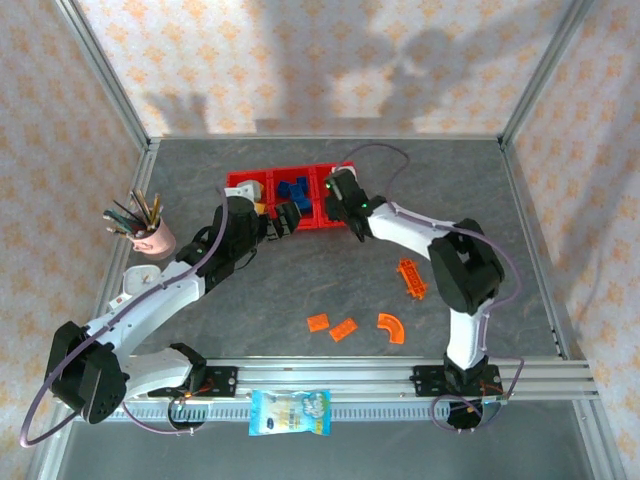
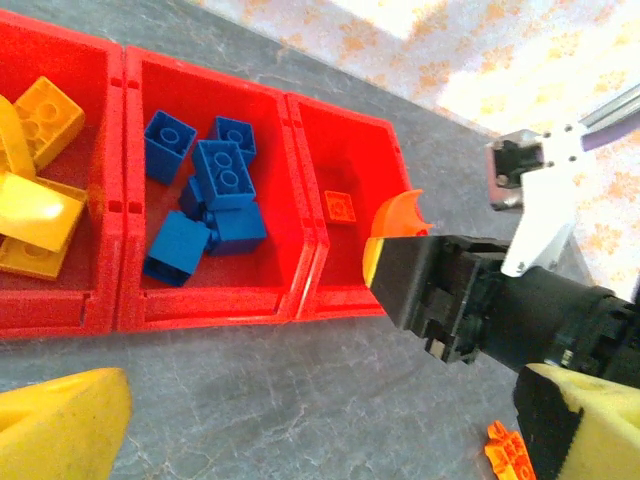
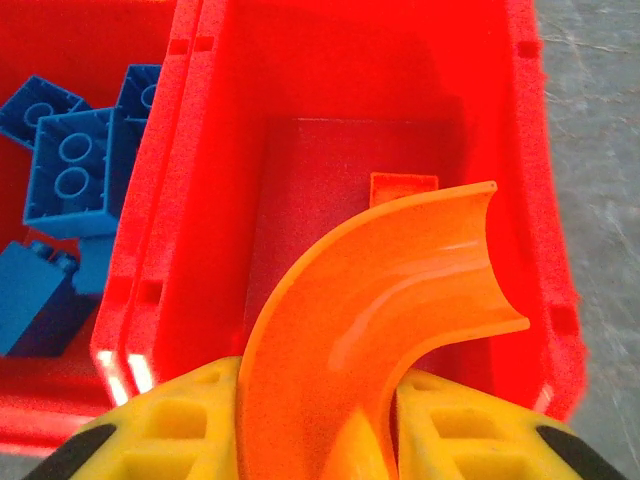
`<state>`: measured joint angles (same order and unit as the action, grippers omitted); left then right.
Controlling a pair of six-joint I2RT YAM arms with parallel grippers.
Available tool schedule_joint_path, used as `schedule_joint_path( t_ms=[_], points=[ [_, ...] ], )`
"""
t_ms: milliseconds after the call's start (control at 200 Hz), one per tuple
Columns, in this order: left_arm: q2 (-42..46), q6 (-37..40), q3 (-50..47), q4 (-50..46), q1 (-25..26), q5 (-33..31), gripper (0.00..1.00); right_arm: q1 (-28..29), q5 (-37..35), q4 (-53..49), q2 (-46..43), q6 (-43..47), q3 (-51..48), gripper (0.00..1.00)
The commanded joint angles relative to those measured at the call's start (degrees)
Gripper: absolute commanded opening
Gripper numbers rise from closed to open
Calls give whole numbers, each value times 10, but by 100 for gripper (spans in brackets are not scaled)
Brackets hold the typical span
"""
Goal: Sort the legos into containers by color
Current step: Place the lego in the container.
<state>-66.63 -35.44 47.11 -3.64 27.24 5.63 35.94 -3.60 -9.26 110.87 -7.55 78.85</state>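
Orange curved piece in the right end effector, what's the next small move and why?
Probably open the right end effector and drop the orange curved piece: it hangs over the right-hand bin, which holds one orange brick, with blue bricks next door.

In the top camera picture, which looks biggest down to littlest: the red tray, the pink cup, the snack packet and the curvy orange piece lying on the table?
1. red tray
2. snack packet, though it lies nearer the camera, so its lead over the cup is unsure
3. pink cup
4. curvy orange piece
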Motion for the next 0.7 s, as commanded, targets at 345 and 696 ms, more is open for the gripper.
schedule_joint_path(
  t_ms=[345, 696],
  points=[
    [-17, 32, 27, -16, -14, 24, 99, -18, 33, -36, 44, 36, 93, 53],
    [-8, 24, 14, 2, -13, 56, 99, -18, 47, -5, -91, 10, -40, 54]
  ],
)
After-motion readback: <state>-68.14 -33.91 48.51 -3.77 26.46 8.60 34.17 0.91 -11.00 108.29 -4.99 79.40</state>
